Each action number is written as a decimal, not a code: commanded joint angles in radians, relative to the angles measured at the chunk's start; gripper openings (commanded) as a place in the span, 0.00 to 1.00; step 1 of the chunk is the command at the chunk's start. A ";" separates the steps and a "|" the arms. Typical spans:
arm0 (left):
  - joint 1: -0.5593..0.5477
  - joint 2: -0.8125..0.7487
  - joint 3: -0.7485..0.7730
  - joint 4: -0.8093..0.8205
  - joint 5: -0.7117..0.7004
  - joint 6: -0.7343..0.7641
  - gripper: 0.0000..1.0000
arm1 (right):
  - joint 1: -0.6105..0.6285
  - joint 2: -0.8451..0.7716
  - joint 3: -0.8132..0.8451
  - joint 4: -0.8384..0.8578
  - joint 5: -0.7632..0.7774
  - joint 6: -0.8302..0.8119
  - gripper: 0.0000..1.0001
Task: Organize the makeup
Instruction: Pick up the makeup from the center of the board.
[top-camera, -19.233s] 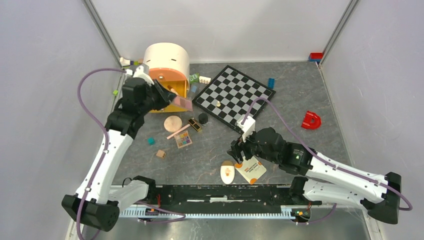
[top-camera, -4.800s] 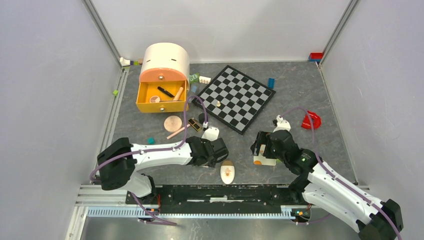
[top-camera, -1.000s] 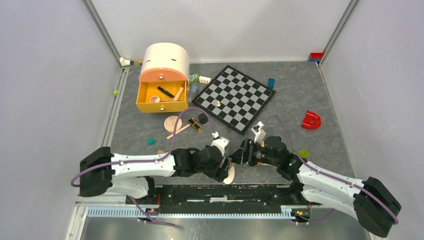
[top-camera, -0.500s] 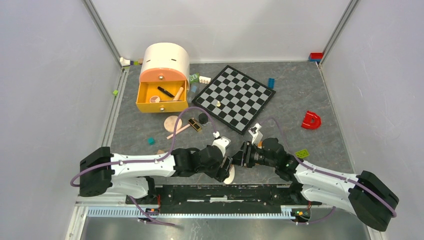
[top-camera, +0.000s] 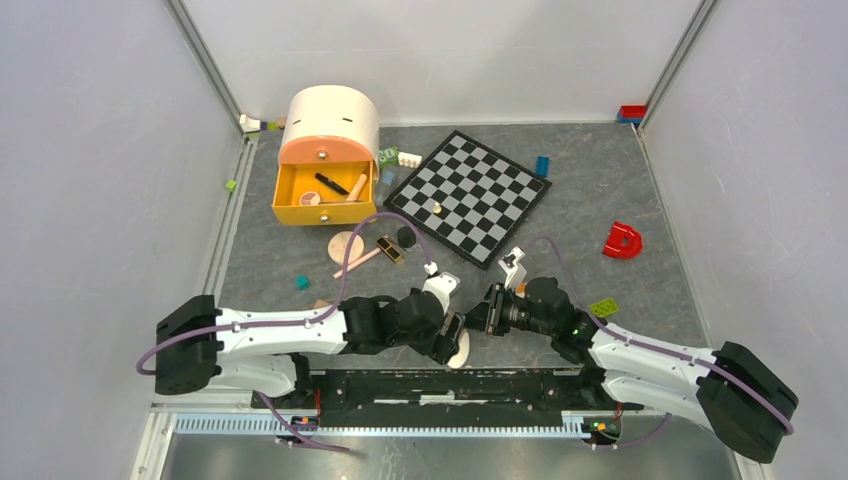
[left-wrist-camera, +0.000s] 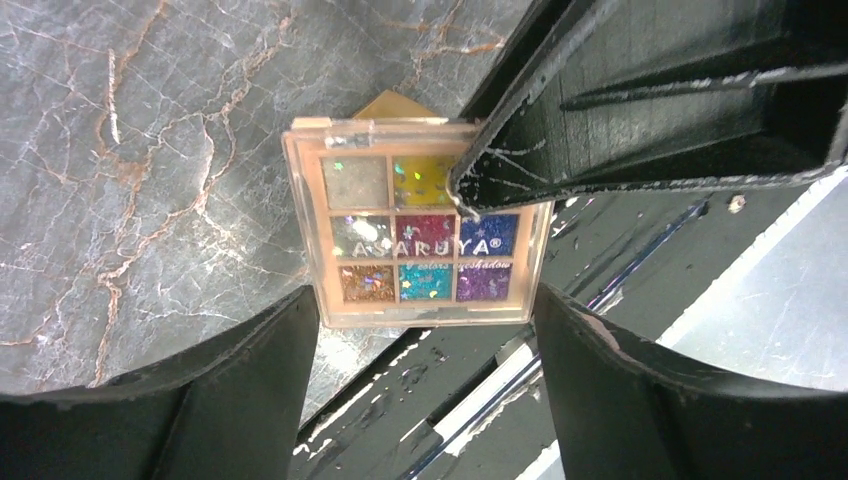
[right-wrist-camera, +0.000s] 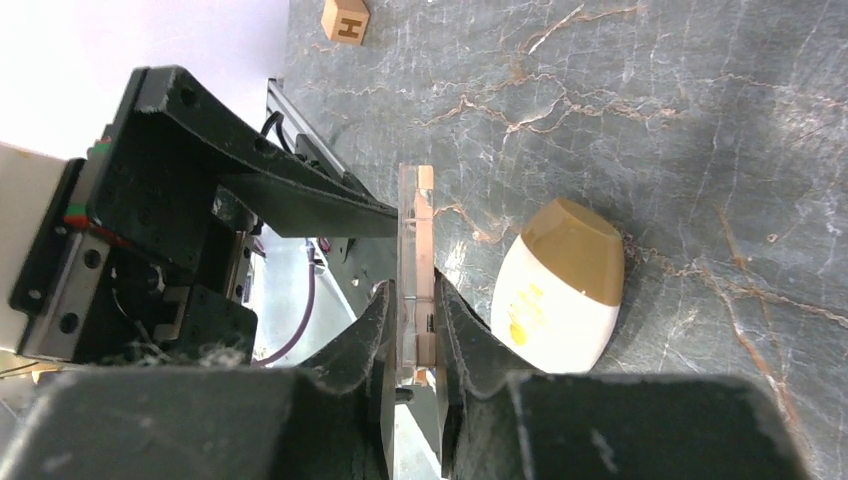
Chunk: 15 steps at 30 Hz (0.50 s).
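The multicolour eyeshadow palette (left-wrist-camera: 415, 225) hangs in the air over the table's front edge, between both grippers. My left gripper (left-wrist-camera: 425, 300) spans its width, with a fingertip against each lower corner. My right gripper (right-wrist-camera: 412, 290) is shut on the palette (right-wrist-camera: 415, 250) across its flat faces, seen edge-on. One of the right fingers (left-wrist-camera: 620, 130) crosses the palette's top right corner. The cream oval (right-wrist-camera: 560, 285) lies on the table just beside this, partly under the left gripper (top-camera: 452, 330). A round peach compact (top-camera: 345, 245) and a brush (top-camera: 357, 262) lie farther back.
A round organiser stands at the back left, its yellow drawer (top-camera: 322, 190) open with a black pencil (top-camera: 332, 184) inside. The chessboard (top-camera: 470, 195) fills the middle back. A red D piece (top-camera: 622, 241), a green brick (top-camera: 605, 307) and a wooden H cube (right-wrist-camera: 345, 18) lie loose.
The right gripper has slid slightly left and closed its fingers on the palette held out by the left gripper. The left arm has moved down from the organiser to the front middle.
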<state>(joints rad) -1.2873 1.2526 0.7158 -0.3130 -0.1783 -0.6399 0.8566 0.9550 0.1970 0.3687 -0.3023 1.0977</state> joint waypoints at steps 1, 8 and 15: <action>-0.004 -0.081 0.044 0.031 -0.046 0.037 0.87 | 0.010 -0.040 0.000 0.014 0.001 -0.018 0.06; -0.003 -0.213 0.068 -0.014 -0.088 0.040 0.97 | 0.005 -0.096 0.090 -0.131 0.062 -0.091 0.06; -0.002 -0.366 0.021 -0.009 -0.098 0.055 0.96 | -0.013 -0.137 0.126 -0.112 -0.023 -0.145 0.06</action>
<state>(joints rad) -1.2869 0.9653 0.7448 -0.3264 -0.2459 -0.6292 0.8520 0.8459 0.2634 0.2302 -0.2752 1.0096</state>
